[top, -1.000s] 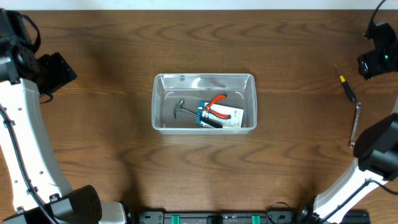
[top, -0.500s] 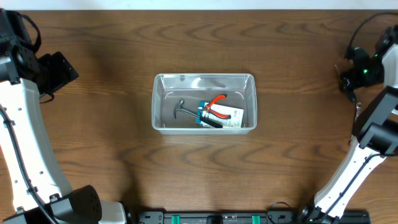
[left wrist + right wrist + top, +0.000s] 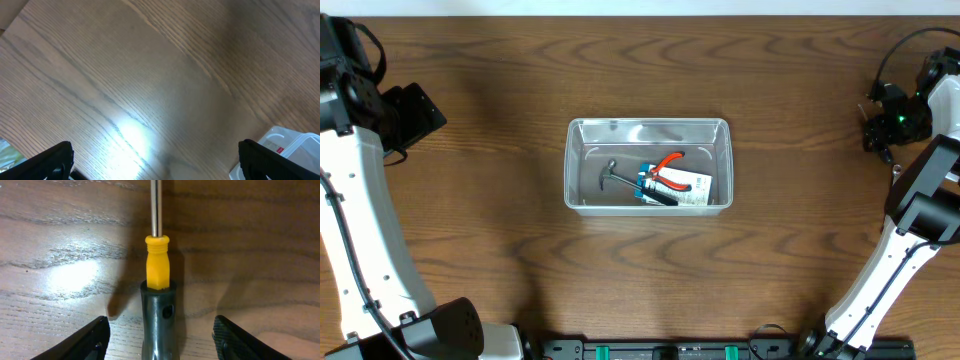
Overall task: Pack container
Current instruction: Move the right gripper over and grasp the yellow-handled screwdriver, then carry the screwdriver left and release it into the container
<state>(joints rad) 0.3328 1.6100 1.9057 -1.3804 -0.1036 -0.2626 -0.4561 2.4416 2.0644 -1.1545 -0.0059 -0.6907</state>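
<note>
Bright overhead glare on table [image 3: 70, 275]

A dark brown, wood-grain worktop [image 3: 500, 250] fills the overhead view, its far edge meeting a pale strip [image 3: 620, 6] along the top. In the closer wrist views the grain runs in long streaks, and a bright patch of reflected light [image 3: 132, 137] lies on the surface.

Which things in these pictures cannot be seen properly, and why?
Right wrist: the frame edges cut off the tip and handle end of the yellow-and-black screwdriver.
Overhead: the right gripper largely hides it.
Left wrist: only a corner of the clear plastic container shows; the frame cuts the rest.
Overhead: print on the blue-and-white box is too small.
</note>
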